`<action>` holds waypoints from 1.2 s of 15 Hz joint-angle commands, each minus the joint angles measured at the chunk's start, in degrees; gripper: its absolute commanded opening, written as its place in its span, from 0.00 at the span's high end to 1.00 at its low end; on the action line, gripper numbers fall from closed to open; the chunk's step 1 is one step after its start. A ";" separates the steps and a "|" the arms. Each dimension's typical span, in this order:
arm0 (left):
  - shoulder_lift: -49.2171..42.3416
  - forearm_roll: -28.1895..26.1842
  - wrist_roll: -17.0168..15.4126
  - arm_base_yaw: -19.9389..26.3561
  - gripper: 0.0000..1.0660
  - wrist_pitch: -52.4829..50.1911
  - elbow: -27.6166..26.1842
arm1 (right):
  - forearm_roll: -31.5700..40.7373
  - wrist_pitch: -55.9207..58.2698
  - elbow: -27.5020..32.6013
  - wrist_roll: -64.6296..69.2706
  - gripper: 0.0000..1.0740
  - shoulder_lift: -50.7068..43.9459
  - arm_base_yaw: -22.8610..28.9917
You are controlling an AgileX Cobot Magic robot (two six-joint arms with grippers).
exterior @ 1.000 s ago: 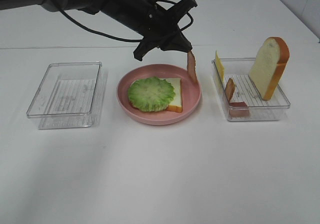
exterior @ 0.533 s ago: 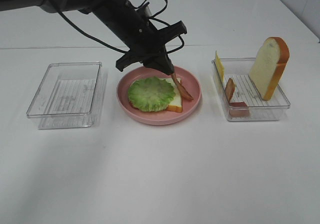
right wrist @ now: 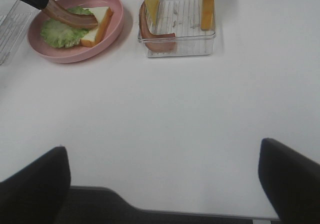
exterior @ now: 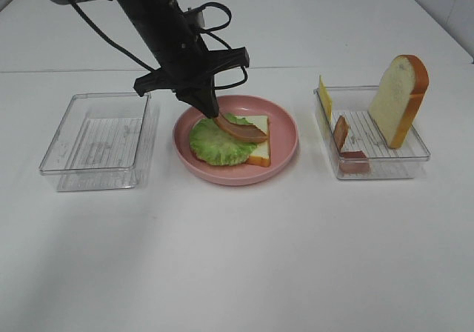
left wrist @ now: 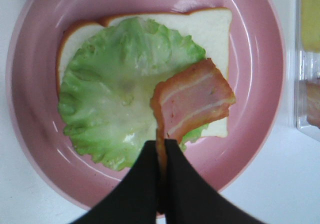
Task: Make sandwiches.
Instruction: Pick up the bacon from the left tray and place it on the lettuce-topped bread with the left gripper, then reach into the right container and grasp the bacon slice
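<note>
White tabletop (exterior: pixel 244 258) under pink plate (exterior: pixel 284 129), left pincer (left wrist: pixel 161 151) tight on bacon strip (left wrist: pixel 196 101) over lettuce (left wrist: pixel 112 89), right pincer (right wrist: pixel 162 149) agape.

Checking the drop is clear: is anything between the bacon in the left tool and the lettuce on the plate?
Nothing visible. The left tool is shut on one end of the bacon; the free end reaches over bare lettuce and bread on the pink plate.

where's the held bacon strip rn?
Exterior high view, centre: bacon strip over the lettuce on the pink plate, one end in the left gripper, jaws shut.
</note>
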 commanded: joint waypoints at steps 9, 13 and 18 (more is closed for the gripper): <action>0.00 9.17 3.55 0.00 0.14 13.69 -7.16 | 0.17 0.17 0.23 0.52 0.08 -1.43 -0.40; -6.65 13.12 5.84 0.00 0.14 16.67 -8.14 | 0.29 0.17 0.23 0.52 0.08 -1.43 -0.40; -22.17 17.88 7.96 4.53 0.15 16.67 14.04 | 0.29 0.17 0.23 0.52 0.08 -1.43 -0.40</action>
